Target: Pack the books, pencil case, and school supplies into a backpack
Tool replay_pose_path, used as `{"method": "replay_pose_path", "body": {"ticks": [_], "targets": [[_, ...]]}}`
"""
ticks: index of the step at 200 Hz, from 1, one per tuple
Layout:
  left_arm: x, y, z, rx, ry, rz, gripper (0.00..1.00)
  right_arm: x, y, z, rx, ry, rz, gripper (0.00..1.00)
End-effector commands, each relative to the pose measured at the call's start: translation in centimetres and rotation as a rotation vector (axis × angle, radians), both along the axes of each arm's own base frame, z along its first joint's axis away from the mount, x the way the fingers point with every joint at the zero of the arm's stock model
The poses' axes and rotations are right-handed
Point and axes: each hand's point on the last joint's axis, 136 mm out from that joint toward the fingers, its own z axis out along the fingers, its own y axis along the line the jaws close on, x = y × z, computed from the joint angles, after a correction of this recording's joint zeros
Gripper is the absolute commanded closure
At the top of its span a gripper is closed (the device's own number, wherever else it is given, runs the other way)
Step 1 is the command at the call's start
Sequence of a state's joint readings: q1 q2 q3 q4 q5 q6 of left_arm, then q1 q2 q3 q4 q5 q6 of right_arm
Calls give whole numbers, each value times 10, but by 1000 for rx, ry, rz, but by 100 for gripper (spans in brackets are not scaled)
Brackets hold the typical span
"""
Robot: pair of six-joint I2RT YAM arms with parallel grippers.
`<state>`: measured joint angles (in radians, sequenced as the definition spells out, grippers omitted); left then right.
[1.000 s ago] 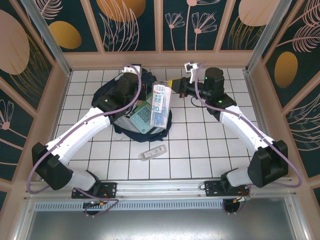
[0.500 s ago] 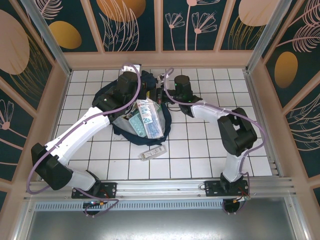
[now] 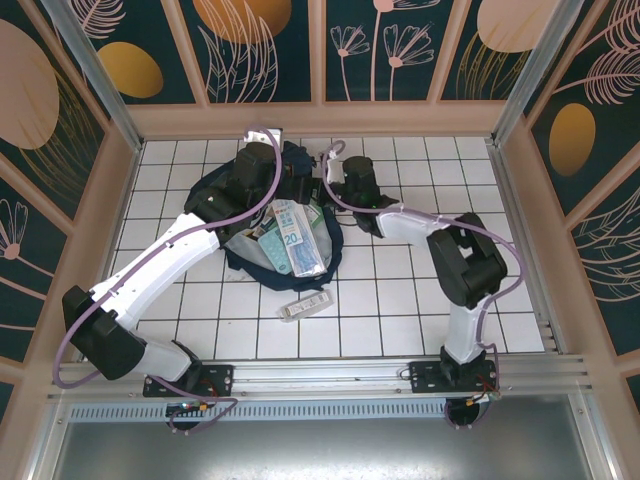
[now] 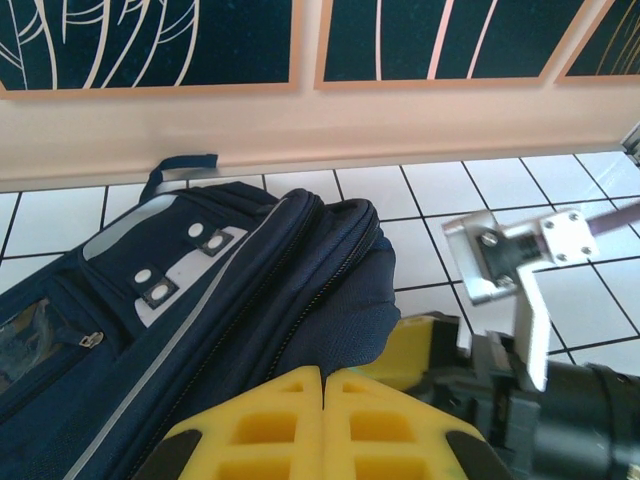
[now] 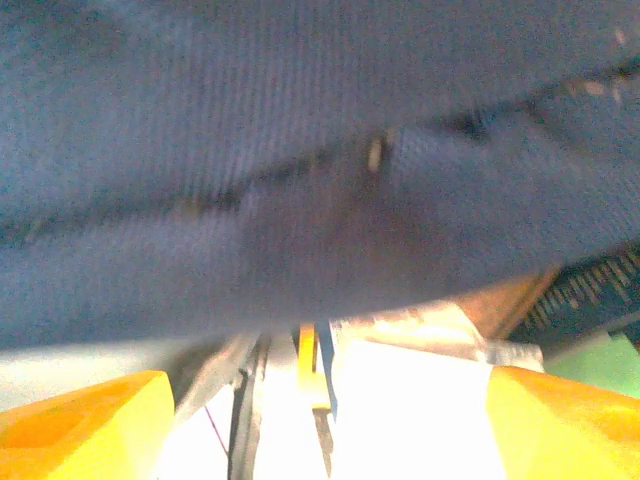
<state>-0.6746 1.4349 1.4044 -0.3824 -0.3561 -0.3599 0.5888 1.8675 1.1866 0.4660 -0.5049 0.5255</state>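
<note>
The navy backpack (image 3: pixel 240 215) lies open at the back middle of the table. My left gripper (image 3: pixel 284 190) is shut on the fabric at the edge of its mouth (image 4: pixel 340 330) and holds it up. The clear bluish-white packet (image 3: pixel 301 236) lies slanted in the opening on top of the mint-green calculator (image 3: pixel 268 243). My right gripper (image 3: pixel 322 196) is at the mouth's right rim, open; in the blurred right wrist view its fingers (image 5: pixel 80 425) stand wide apart with the bright packet (image 5: pixel 410 410) between them and navy fabric (image 5: pixel 300 150) above. The pencil case is out of view.
A slim white-grey bar (image 3: pixel 306 304) lies on the white tiles in front of the backpack. The right arm's wrist bracket (image 4: pixel 510 255) sits close to my left fingers. Patterned walls (image 3: pixel 320 50) close in the back and both sides.
The right arm swung left and down, carrying the clear packet from above the backpack into its opening. Its jaws have opened. The left arm kept its hold on the fabric.
</note>
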Motion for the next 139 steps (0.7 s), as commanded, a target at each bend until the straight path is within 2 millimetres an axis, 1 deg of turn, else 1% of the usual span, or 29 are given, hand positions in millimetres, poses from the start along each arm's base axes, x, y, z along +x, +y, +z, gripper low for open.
{"method": "replay_pose_path", "body": {"ticks": [1, 23, 33, 36, 48, 65, 89, 102, 122, 139], "targets": [[5, -2, 68, -118, -177, 10, 100, -13, -18, 9, -27, -45, -22, 20], [4, -1, 68, -119, -179, 10, 100, -38, -25, -11, -39, 8, 13, 27], [4, -1, 69, -119, -181, 13, 100, -50, -28, -20, -43, 27, 26, 33], [4, 0, 70, -119, -181, 13, 100, -53, -27, -20, -42, 27, 31, 34], [4, 0, 70, -119, -182, 14, 100, -67, -30, -31, -57, 50, 42, 38], [4, 0, 70, -118, -182, 15, 100, -86, -34, -47, -73, 87, 61, 40], [4, -1, 70, -119, -181, 12, 100, -108, -36, -63, -93, 119, 84, 41], [4, -1, 69, -120, -179, 12, 100, -116, -38, -72, -106, 135, 85, 41], [4, -1, 69, -122, -179, 12, 100, -122, -40, -83, -119, 159, 93, 41], [4, -3, 67, -121, -174, 7, 100, -126, -38, -92, -127, 180, 108, 44]]}}
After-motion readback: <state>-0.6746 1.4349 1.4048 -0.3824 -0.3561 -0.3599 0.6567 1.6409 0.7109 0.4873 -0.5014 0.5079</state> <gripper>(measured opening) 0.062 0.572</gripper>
